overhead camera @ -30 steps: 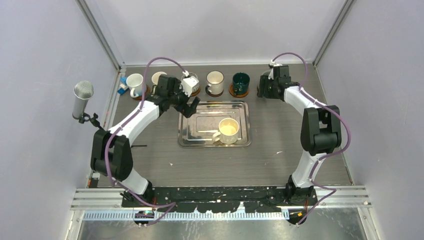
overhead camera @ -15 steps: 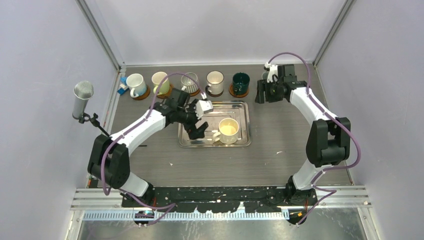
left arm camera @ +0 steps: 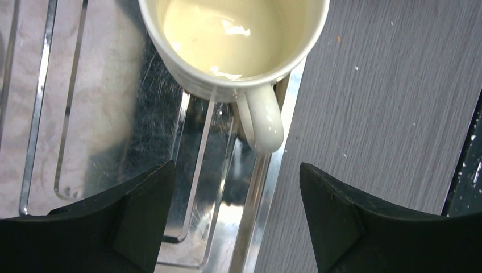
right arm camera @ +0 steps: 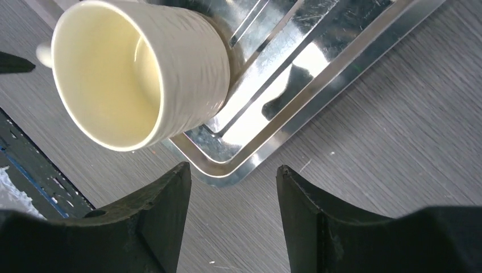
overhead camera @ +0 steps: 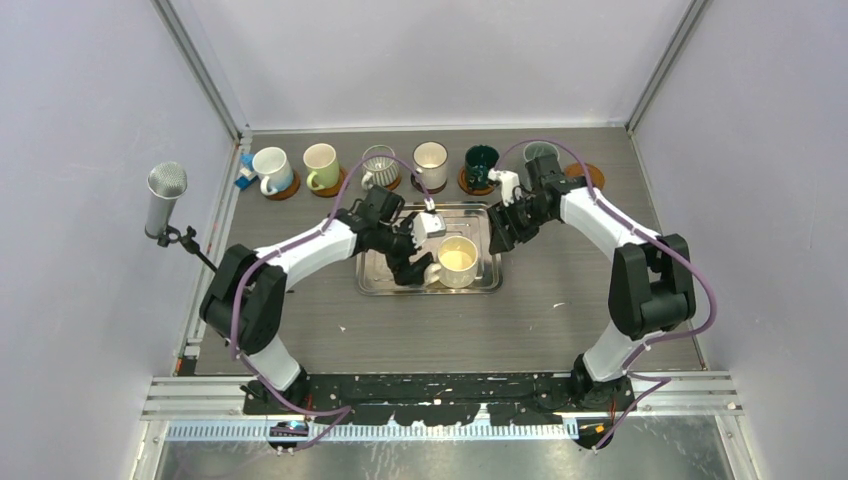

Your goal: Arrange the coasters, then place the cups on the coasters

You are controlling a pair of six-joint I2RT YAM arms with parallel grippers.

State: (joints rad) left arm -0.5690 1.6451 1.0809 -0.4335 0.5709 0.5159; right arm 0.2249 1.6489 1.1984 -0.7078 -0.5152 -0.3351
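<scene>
Cream cup [overhead camera: 458, 258] sits in the steel tray [overhead camera: 455, 215], mid-frame, handle pointing left. Both arms crowd it. The left gripper [left arm camera: 234, 170] has its jaws wide apart just short of the handle, and the right gripper [right arm camera: 232, 170] is also spread and empty over the tray's corner. Other cups [overhead camera: 430, 163] line the top on coasters [overhead camera: 478, 188], and a mic [overhead camera: 166, 195] stands far left. Grey wood-look table [overhead camera: 560, 320], pale lilac walls.

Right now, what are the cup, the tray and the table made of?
Cup: probably glazed ceramic, cream and glossy, with bright glints inside. Tray: metal, likely steel, mirror-shiny with fine scratches. Table: grey, matte, wood-grain streaks; maybe wood, maybe laminate.
</scene>
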